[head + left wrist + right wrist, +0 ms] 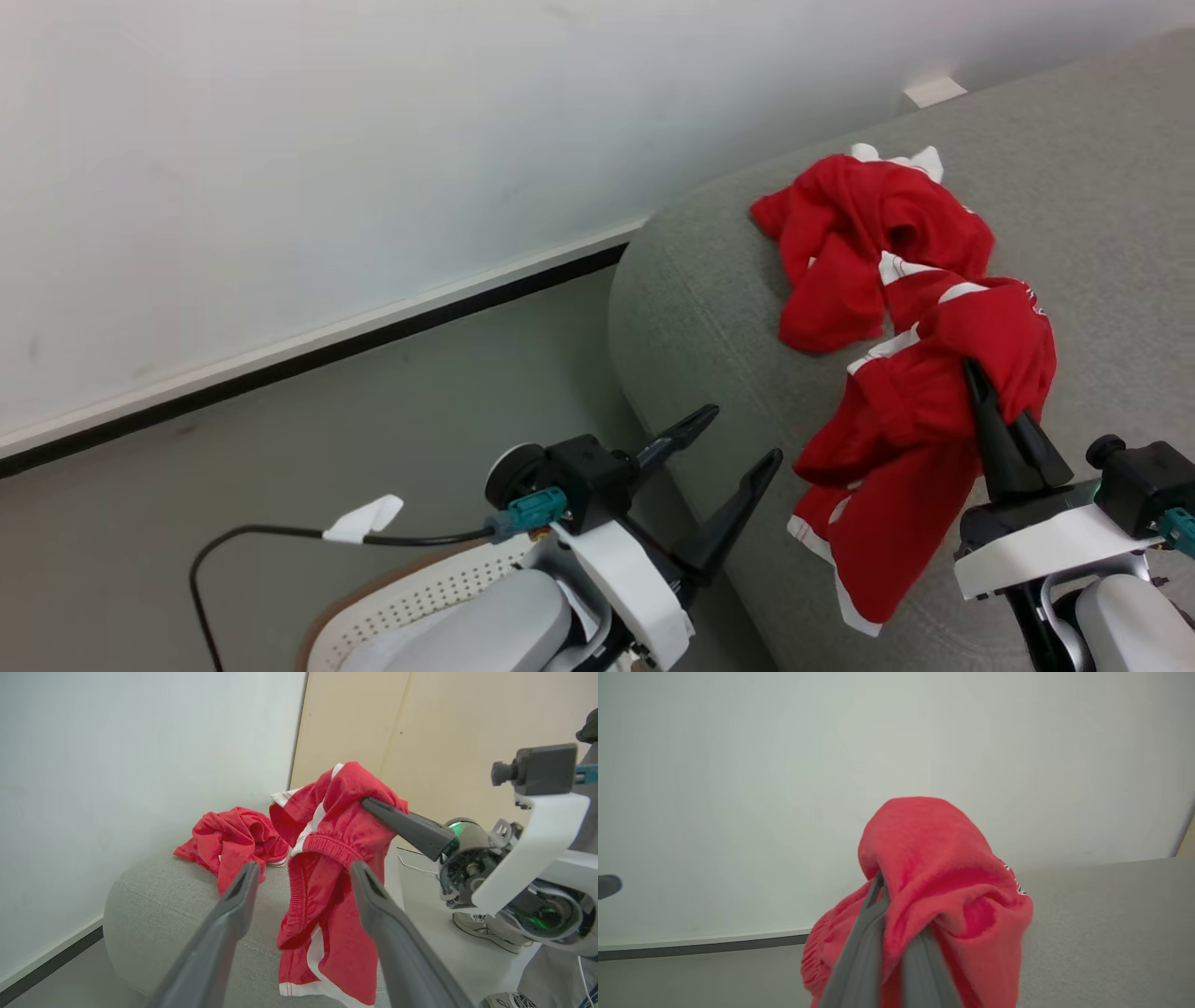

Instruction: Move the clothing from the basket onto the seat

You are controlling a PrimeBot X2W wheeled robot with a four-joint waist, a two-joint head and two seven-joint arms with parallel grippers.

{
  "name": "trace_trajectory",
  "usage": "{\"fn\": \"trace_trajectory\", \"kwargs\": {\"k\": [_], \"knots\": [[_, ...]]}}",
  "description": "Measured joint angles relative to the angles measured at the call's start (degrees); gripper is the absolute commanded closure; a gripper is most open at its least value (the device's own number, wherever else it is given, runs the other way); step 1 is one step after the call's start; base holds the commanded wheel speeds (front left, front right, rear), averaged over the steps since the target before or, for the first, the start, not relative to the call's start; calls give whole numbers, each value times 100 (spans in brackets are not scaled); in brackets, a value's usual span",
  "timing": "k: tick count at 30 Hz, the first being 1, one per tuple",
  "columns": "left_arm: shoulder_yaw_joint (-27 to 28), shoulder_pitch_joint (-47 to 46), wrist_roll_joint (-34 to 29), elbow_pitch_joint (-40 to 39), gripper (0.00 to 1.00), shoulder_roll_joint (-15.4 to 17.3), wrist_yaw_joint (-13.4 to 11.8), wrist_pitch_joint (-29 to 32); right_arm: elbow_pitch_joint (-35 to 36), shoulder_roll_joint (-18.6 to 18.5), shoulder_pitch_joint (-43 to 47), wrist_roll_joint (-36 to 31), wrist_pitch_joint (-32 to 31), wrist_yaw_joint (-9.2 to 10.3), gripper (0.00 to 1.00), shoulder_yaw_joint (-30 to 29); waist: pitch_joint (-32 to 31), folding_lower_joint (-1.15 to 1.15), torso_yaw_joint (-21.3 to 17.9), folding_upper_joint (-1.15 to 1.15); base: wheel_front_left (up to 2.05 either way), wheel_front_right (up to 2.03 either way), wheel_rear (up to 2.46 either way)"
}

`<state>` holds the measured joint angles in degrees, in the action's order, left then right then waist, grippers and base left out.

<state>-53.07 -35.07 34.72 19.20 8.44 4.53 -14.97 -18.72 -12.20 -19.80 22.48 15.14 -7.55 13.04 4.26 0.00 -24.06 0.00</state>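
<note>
Item: held red garment point(896, 439), white stripe trim. A fold is pinched between the closed fingers of the right gripper point(997, 403), the rest hanging below them across the seat point(709, 280) edge.
Second red garment point(868, 243): heaped on the seat beyond the fingertips.
Left gripper point(742, 434): fingers spread, empty; basket point(420, 588) back behind them.
Handling: best carried further over the cushion before release, lest the hem slide off.
Lettering: small white marks beside the right fingers, unreadable.

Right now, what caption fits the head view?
Right pincer holds a red garment over the grey sofa; left pincer open.
</note>
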Motion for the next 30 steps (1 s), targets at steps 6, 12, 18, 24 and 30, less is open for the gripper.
{"fn": "trace_trajectory", "kwargs": {"k": [6, 12, 18, 24, 30], "knots": [[29, -38, -185, 87, 0, 12, -1, -10, 154, 63, 63, -18, 0, 0, 100, -63, 162, 0, -413, 0, 0, 0, 0], [94, -83, -280, 98, 0, -4, 23, -10, 246, 81, 75, -18, 0, 0, 100, -123, 297, 0, -545, 0, 0, 0, 0], [162, -83, -356, 123, 0, -22, 74, -10, 354, 13, -37, -13, 0, 0, 100, -169, 334, 0, -464, 0, 0, 0, 0], [224, -116, -459, 127, 0, -45, 101, -15, 401, -428, -612, 91, 0, -1, 100, -196, 463, 0, -314, 0, 0, 0, 0], [213, -219, -504, 142, 0, -37, 143, -15, 37, -1027, -1362, 433, 0, -1, 100, -277, 746, 0, -122, 0, 0, 0, 0]]}}
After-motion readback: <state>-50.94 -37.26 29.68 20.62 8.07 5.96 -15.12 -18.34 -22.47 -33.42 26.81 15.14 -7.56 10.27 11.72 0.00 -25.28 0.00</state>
